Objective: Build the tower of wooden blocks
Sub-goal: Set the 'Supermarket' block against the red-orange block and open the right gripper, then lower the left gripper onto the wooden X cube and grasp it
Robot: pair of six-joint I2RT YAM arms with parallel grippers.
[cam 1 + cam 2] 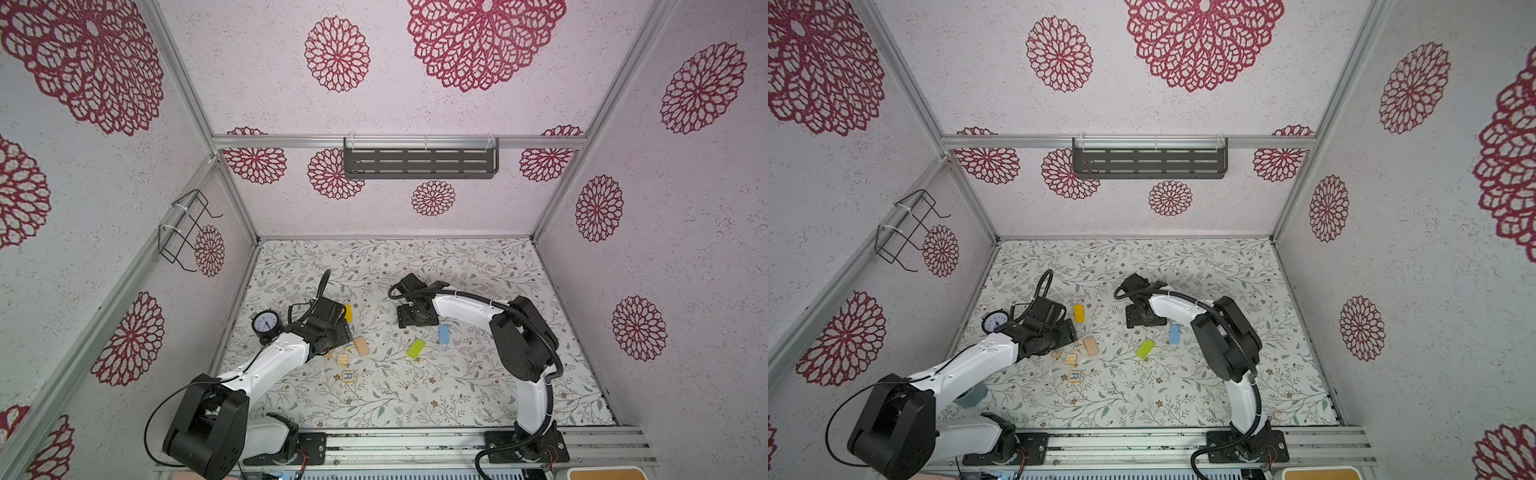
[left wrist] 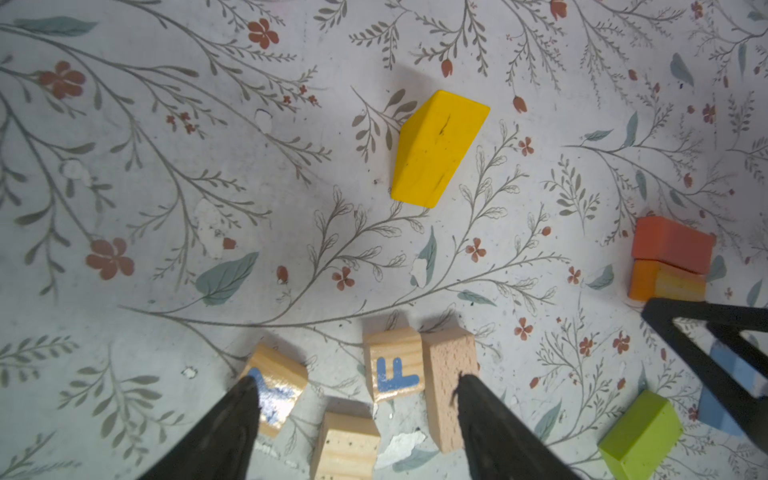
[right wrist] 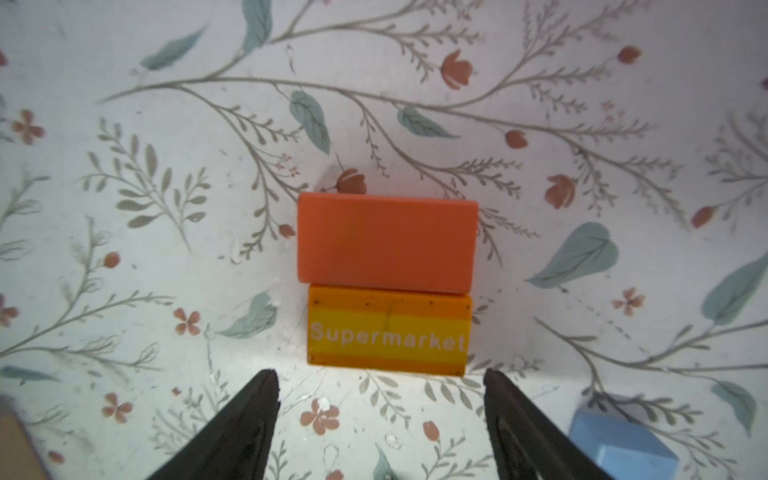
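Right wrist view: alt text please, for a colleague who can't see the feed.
The right gripper, jaws open and empty, hovers just short of an orange block touching a yellow-orange block lettered Supermarket, on the floral table cover. A light blue block lies nearby.

Shows smooth matt paint, scuffed dark in spots, on the yellow block (image 2: 436,149). Bares pale, clearly grained wood on the lettered cube (image 2: 286,374), glossy over its blue letter. Leaves the tan block (image 2: 451,386) unpainted and finely pored. Flakes white in patches on the printed floral covering of the desk (image 2: 124,332). Looks like matt black plastic on the fingers (image 2: 220,436).
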